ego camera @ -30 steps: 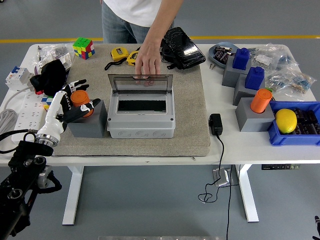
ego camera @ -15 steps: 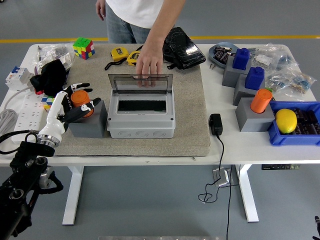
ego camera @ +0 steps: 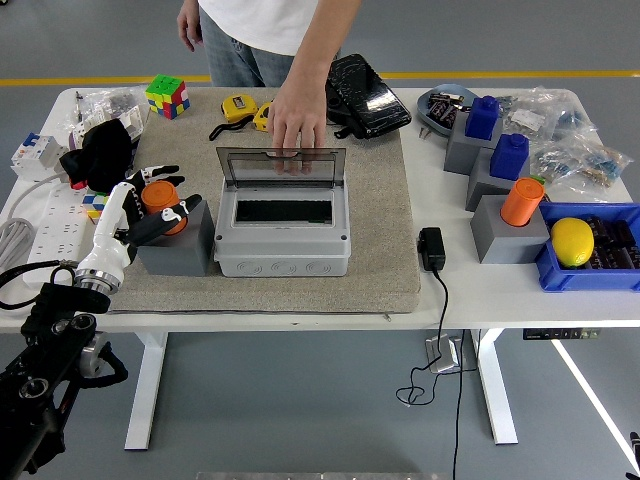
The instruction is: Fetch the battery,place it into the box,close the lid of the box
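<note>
My left hand (ego camera: 150, 200) is open around the orange battery (ego camera: 159, 196) – fingers stretched out on both sides of it – where it sits on a grey block (ego camera: 180, 245) at nine o'clock of the box (ego camera: 283, 238). The box stands open on the beige mat (ego camera: 385, 250), its clear lid (ego camera: 281, 166) tilted up. At twelve o'clock, a person's hand (ego camera: 296, 122) rests on the lid's top edge.

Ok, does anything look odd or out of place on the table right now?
One thing: a person's hand rests on the box's raised lid while the left robot hand is open around the orange battery.
</note>
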`<state>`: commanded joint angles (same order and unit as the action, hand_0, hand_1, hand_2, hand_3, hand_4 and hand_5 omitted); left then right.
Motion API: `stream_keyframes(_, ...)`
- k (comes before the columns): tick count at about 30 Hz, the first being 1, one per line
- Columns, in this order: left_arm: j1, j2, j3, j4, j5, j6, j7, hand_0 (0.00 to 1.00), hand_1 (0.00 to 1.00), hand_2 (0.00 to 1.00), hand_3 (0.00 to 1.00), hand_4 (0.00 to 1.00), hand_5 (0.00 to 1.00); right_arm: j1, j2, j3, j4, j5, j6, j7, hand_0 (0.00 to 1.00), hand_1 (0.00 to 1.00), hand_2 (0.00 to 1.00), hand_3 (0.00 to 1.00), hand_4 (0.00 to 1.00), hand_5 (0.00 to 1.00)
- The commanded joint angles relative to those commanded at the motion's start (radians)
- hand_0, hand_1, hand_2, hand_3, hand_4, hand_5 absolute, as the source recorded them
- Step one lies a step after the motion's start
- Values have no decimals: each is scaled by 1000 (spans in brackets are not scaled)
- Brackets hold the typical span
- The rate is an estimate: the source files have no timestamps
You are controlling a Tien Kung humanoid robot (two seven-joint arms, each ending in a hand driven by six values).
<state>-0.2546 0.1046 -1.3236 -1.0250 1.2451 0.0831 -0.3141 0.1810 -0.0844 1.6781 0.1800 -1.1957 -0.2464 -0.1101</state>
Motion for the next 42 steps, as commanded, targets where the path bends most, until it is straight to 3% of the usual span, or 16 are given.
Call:
stream_keyframes(17, -1, -3, 2, -2, 10, 23, -2, 552, 667, 635, 656, 998, 171, 0, 0, 5, 0, -3, 0, 1, 833, 806, 770, 794, 998, 998)
stream_keyframes(18, -1, -3, 3, -2, 12, 26, -2, 519, 644, 594, 608, 998, 117, 0, 0, 5, 0, -2, 0, 1, 833, 807, 771, 794, 998, 998)
stream_keyframes(23, 0, -5, 5, 0, 15, 33, -1, 519, 644, 594, 608, 998, 117, 0, 0, 5, 0, 0, 0, 2, 833, 807, 771, 794, 998, 998)
stream_keyframes(24, 0, -5, 5, -1, 16, 35, -1, 435, 594, 520, 522, 998, 74, 0, 0, 5, 0, -1, 0, 2, 833, 807, 771, 794, 998, 998)
stream_keyframes(29, -2, -6, 7, 0, 14, 40, -1, 435, 594, 520, 522, 998, 74, 1, 0, 5, 0, 0, 0, 2, 833, 807, 771, 794, 998, 998)
stream_keyframes(30, -2, -6, 7, 0, 13, 41, -1, 328, 492, 433, 422, 998, 90, 1, 0, 4, 0, 1, 0, 2, 833, 807, 771, 794, 998, 998)
stream_keyframes(35, -3, -7, 10, 2, 7, 51, -4, 328, 492, 433, 422, 998, 90, 0, 0, 5, 0, 0, 0, 1, 833, 807, 771, 794, 998, 998)
stream_keyframes(36, -3, -7, 10, 2, 7, 52, -4, 216, 372, 343, 331, 998, 91, 0, 0, 5, 0, 0, 0, 1, 833, 808, 771, 793, 998, 998)
stream_keyframes(41, -4, -9, 11, 8, -1, 63, -3, 216, 372, 343, 331, 998, 91, 1, 0, 3, 0, 1, -1, 2, 833, 808, 771, 793, 998, 998)
stream_keyframes(42, -4, -10, 11, 8, -2, 64, -4, 154, 237, 260, 218, 998, 94, 1, 0, 4, 0, 1, -1, 2, 833, 808, 771, 793, 998, 998)
